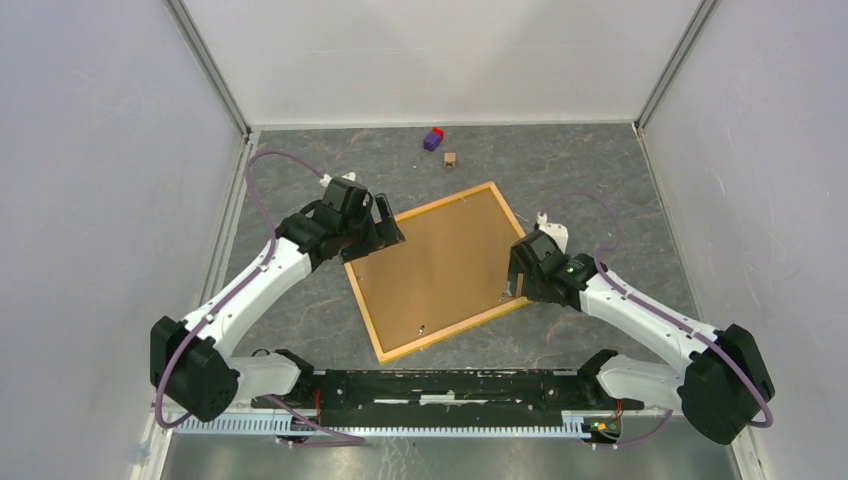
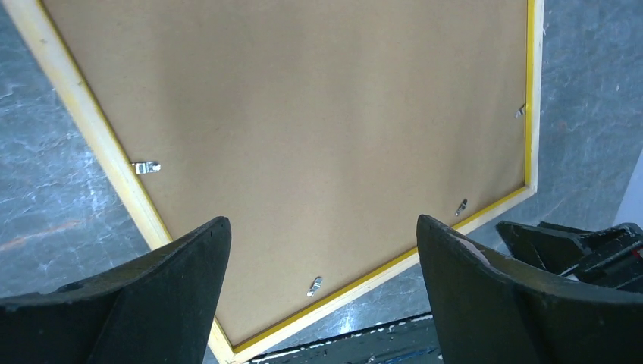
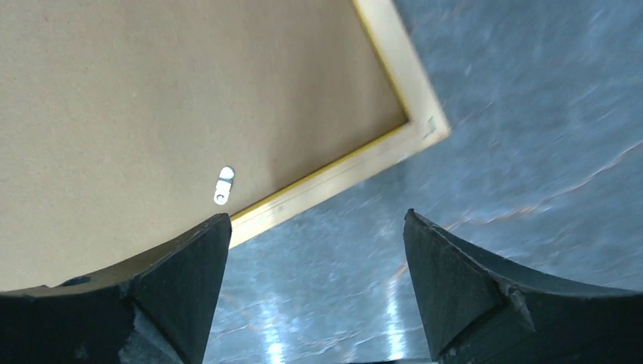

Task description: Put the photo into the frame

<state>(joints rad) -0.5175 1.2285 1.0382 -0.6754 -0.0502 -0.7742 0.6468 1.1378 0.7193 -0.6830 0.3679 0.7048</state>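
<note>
The left pincer (image 2: 322, 224) fills the bottom of its own view. Its fingers are spread wide and hold nothing. Between them shows the brown board (image 2: 303, 114) that sits inside the frame (image 2: 101, 129). The right pincer (image 3: 316, 218) is spread as wide and is also empty, with one finger over the board's edge and the other over bare worktop (image 3: 531, 152), straddling the rim near a corner. Whether either pincer touches the wood I cannot tell.

In the top view the frame lies back up at the middle, turned like a diamond. The left pincer is at its upper-left corner and the right pincer at its right corner. The photo shows in no view; it may lie under the board, but that is hidden.

I see three risks. The small metal clips (image 2: 145, 167) along the rim could catch a finger. A push on one corner could slide or swing the frame on the smooth worktop. If the board must come out, prying at so thin a rim may flip it or bend a clip.
</note>
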